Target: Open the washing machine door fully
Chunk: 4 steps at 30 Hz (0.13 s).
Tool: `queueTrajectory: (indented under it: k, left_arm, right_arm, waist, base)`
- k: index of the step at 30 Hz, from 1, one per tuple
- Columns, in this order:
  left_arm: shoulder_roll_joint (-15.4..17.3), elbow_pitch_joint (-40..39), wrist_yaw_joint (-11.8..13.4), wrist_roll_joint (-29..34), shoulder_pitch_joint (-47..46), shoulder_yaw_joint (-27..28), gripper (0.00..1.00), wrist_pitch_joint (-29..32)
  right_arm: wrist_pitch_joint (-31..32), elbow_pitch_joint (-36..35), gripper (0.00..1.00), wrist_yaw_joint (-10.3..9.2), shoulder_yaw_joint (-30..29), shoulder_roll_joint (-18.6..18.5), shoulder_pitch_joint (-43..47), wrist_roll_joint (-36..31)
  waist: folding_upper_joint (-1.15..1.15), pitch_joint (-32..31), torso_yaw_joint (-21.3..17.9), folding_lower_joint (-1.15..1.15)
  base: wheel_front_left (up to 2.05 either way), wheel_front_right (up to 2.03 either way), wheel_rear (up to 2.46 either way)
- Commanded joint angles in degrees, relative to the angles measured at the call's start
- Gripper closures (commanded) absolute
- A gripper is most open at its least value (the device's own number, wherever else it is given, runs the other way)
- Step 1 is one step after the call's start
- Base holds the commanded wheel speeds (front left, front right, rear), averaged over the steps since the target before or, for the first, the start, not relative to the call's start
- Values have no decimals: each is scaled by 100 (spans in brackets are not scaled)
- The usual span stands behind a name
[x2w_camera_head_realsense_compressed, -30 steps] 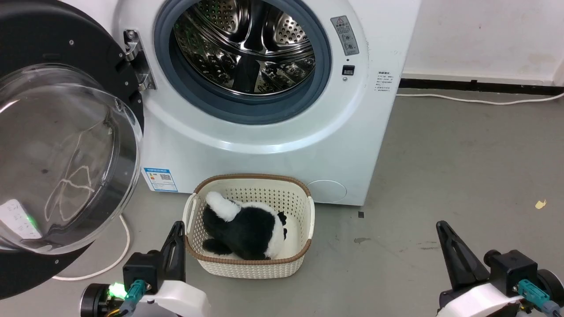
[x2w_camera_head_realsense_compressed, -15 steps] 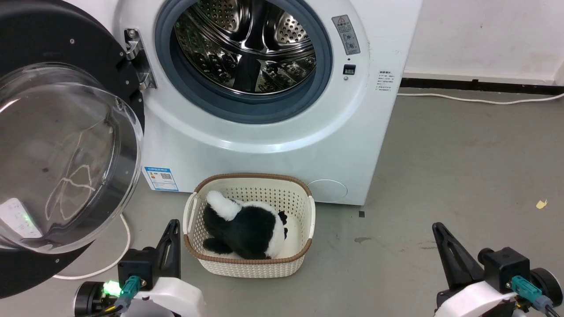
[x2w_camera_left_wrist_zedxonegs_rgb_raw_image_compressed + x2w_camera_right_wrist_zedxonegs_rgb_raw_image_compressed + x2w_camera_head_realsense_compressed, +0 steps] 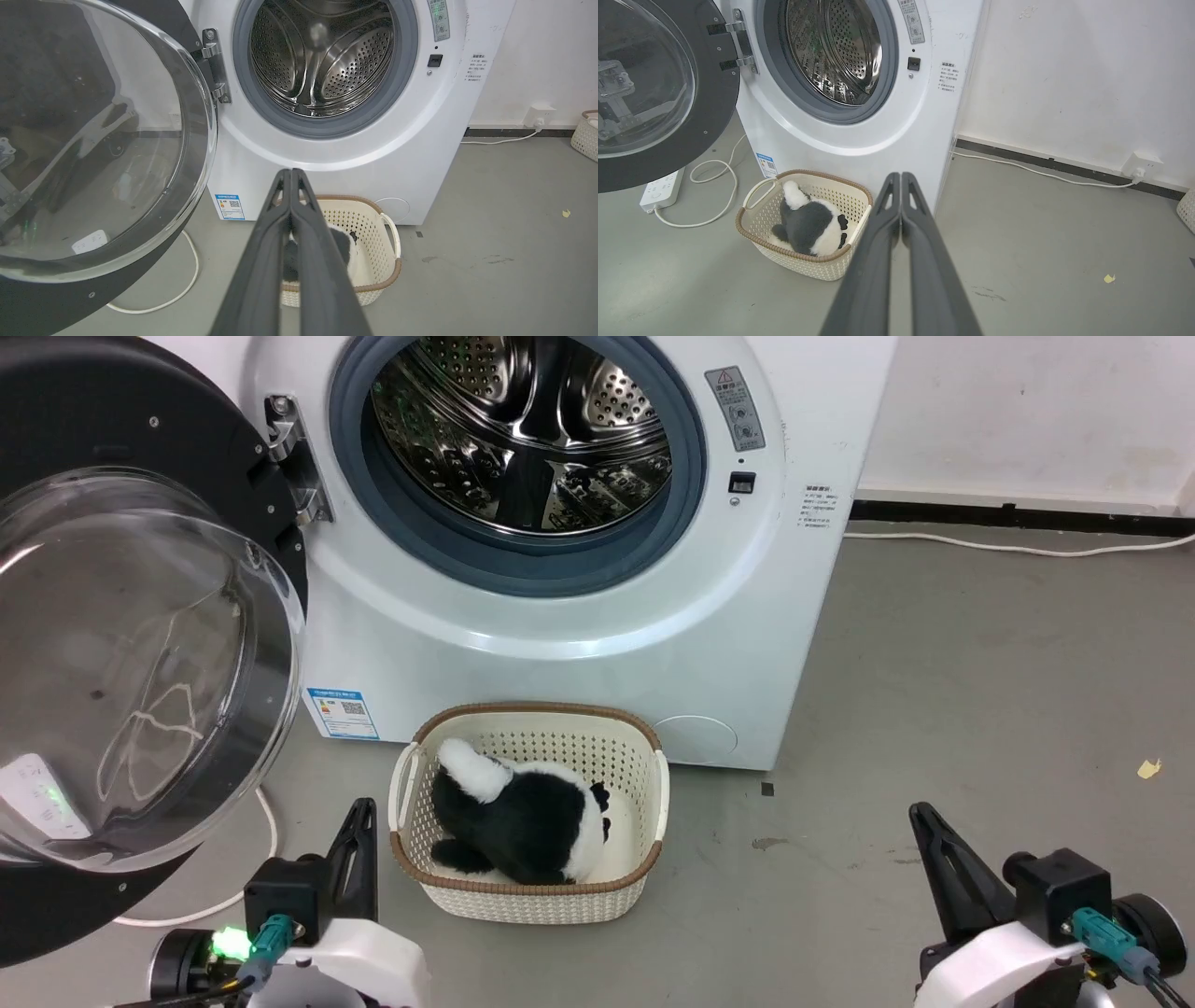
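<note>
The washing machine door (image 3: 140,663) stands swung wide to the left of the washing machine (image 3: 560,644). It hangs on its metal hinge (image 3: 294,467), with the clear glass bowl bulging towards the head camera. The opening is uncovered, so the grey gasket (image 3: 523,574) and the perforated steel drum (image 3: 523,439) show plainly. On the grey floor (image 3: 980,709), just in front of the washer, sits a cream basket (image 3: 532,711) with a black-and-white plush toy (image 3: 523,821) lying in it. The left tool (image 3: 290,173) hangs low, near the basket's left side and below the door, its fingers pressed together on nothing. The right tool (image 3: 901,176) is well apart to the right, above bare floor, likewise closed and empty. A white power strip (image 3: 661,189) lies under the door.
</note>
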Motion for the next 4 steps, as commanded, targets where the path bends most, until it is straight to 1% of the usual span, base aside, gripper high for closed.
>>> queueTrajectory:
  k: [1, 4]
  left_arm:
    - [3, -41, -21, 47, 24, 40, 100, 47]
    - [3, -64, -33, 59, 25, 58, 100, 82]
  right_arm:
    - [21, 14, 100, -4, 11, 31, -61, -42]
    - [56, 16, 100, -4, 19, 31, -71, -54]
  waist:
    - [0, 1, 1, 0]
    - [0, 3, 3, 0]
  base:
    - [0, 0, 0]
    - [0, 0, 0]
